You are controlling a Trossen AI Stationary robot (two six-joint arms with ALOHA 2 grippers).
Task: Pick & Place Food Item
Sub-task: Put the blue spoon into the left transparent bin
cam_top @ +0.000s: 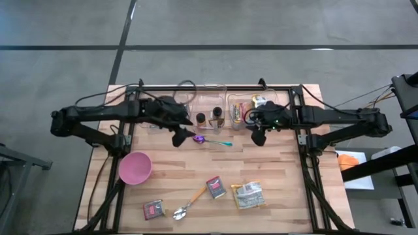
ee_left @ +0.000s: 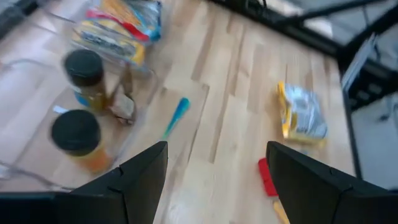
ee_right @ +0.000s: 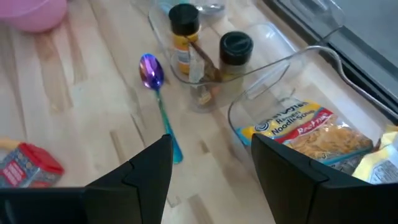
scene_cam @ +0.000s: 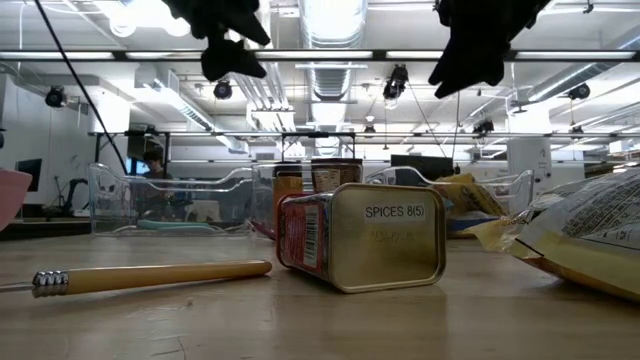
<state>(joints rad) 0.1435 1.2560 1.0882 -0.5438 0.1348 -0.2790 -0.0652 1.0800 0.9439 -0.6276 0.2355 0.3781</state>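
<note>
A yellow and silver food packet [cam_top: 248, 194] lies flat near the table's front edge, also in the left wrist view [ee_left: 301, 115]. A red spice tin [cam_top: 215, 188] lies on its side left of it. A noodle packet [ee_right: 305, 127] sits in a clear bin [cam_top: 243, 108] at the far side. My left gripper [cam_top: 179, 137] hangs open above the table's middle, with nothing between its fingers [ee_left: 143, 171]. My right gripper [cam_top: 258, 136] hangs open at the same depth, near the bin, and is empty too [ee_right: 211, 155].
A purple spoon with a teal handle [cam_top: 210, 140] lies between the grippers. A second clear bin with two dark-lidded jars [cam_top: 209, 117] stands at the far middle. A pink bowl [cam_top: 135, 168], a small red tin [cam_top: 153, 209] and a yellow-handled spoon [cam_top: 189, 203] lie at the near left.
</note>
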